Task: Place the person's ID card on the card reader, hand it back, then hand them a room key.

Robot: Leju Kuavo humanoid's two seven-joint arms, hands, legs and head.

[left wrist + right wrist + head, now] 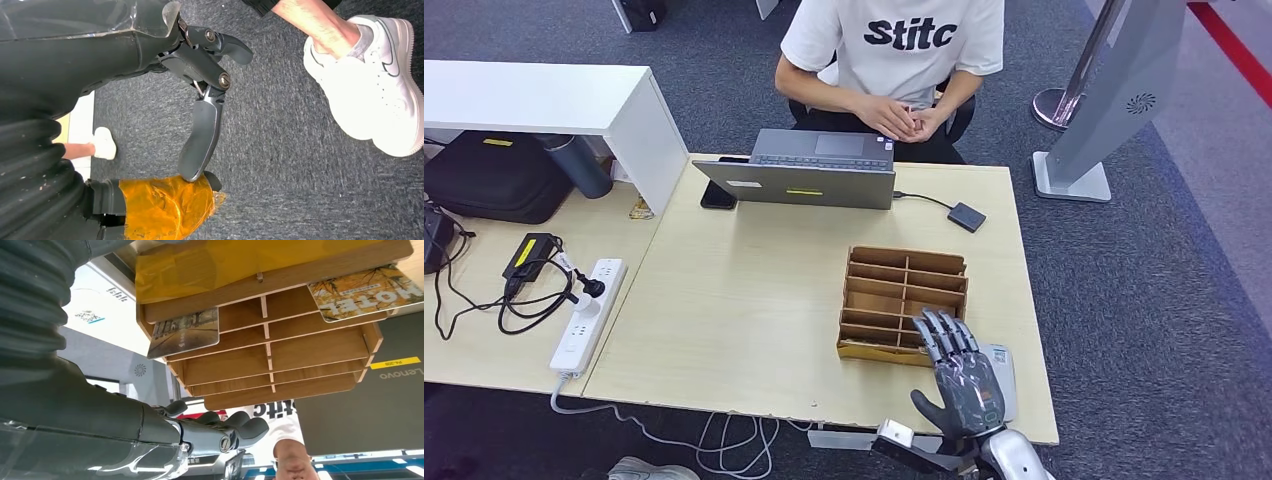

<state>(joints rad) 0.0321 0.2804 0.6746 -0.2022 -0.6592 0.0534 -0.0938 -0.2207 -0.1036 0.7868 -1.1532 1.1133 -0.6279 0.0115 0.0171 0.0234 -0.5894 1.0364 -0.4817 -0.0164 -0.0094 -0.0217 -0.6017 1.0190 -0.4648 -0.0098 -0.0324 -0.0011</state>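
Note:
My right hand (959, 375) hovers at the table's near right edge, fingers spread and straight, reaching over the front of a wooden card rack (904, 295) and holding nothing. In the right wrist view the rack (280, 340) carries two room key cards: one with a street picture (185, 332) and one printed HOTEL (367, 292). The hand's dark fingers (225, 427) lie apart from both. A small black box (966, 216), cabled to the laptop, sits beyond the rack. My left hand (205, 100) hangs over the carpet, holding nothing.
A person sits across the table with hands clasped (902, 118) behind a grey laptop (809, 170). A white flat device (1004, 368) lies under my right hand. A power strip (589, 312), cables and a white shelf (544, 100) occupy the left.

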